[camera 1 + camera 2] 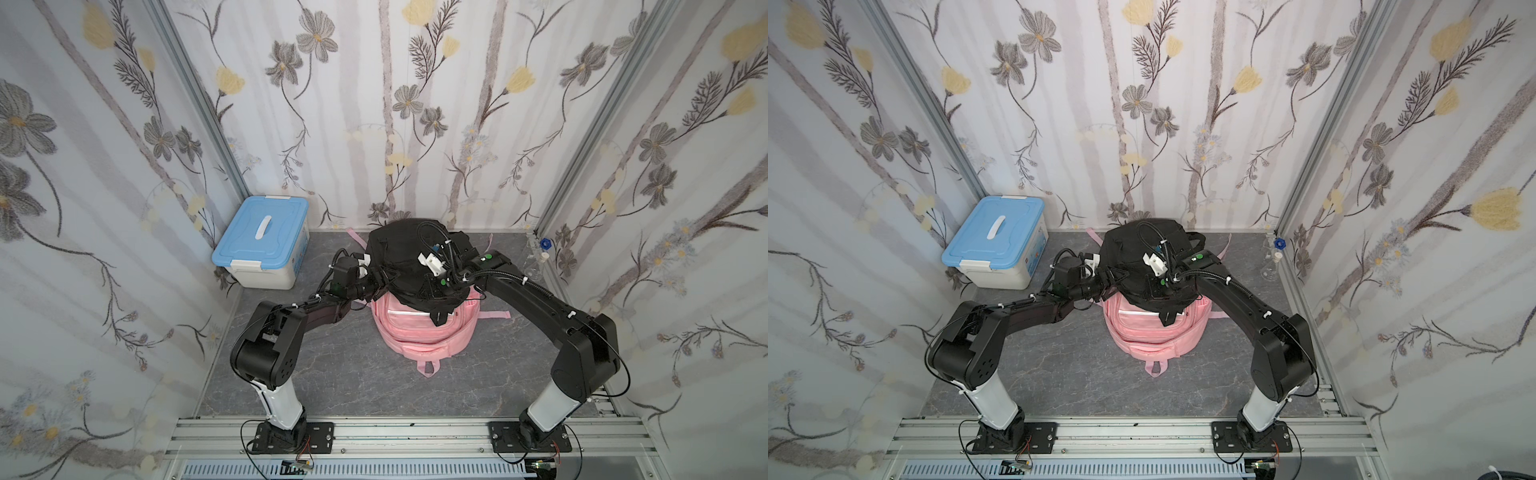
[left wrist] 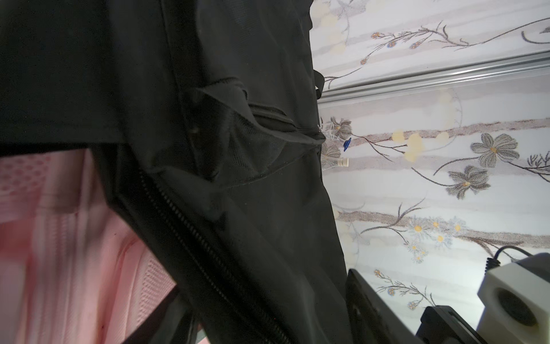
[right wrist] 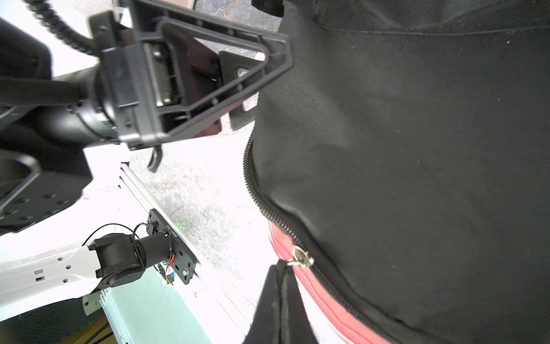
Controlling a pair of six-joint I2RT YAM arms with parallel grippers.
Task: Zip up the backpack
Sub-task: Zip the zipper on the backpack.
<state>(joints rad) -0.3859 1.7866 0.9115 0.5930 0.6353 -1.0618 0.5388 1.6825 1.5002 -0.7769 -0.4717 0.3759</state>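
A black backpack (image 1: 399, 249) lies on top of a pink backpack (image 1: 415, 332) in both top views. My left gripper (image 1: 384, 276) is at the black backpack's left edge, open, with a fold of its fabric and its zipper (image 2: 190, 226) between the jaws. My right gripper (image 1: 439, 318) is at the bag's front edge, shut on the black fabric pull tab (image 3: 279, 312). That tab hangs from the metal slider (image 3: 302, 257) on the zipper's teeth (image 3: 268, 208). The right wrist view also shows the left gripper's fingers (image 3: 268, 68) against the bag.
A white box with a blue lid (image 1: 262, 245) stands at the back left. A glass flask with a blue cap (image 1: 540, 253) is by the right wall. Pink straps (image 1: 494, 314) trail over the grey table (image 1: 332, 374). An aluminium rail (image 1: 395, 432) runs along the front.
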